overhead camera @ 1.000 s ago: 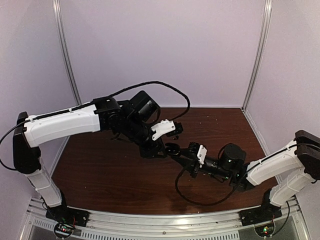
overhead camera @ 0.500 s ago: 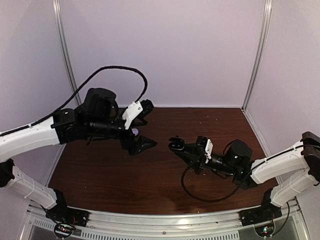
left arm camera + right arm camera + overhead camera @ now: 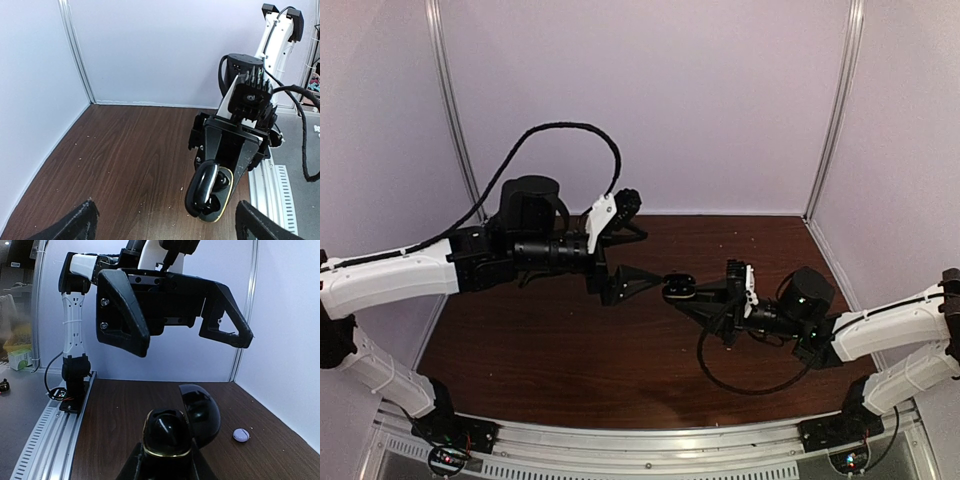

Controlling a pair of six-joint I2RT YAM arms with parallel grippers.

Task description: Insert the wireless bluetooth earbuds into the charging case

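Dark wood-grain tabletop and matt lilac walls enclose the cell. Above the wood, the right gripper is clamped on the glossy black round charging case, gold-rimmed base up, domed lid hinged back at one o'clock. At ten o'clock of it hangs the left gripper, jaws spread wide and empty. A pale lilac-white rounded earbud lies on the table at three o'clock of the case in the right wrist view; no black buds show. The bud looks tiny, light and slick, likely to skid, so pinch it squarely across its widest part.

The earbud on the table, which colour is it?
Pale lilac earbud, best in right wrist view.
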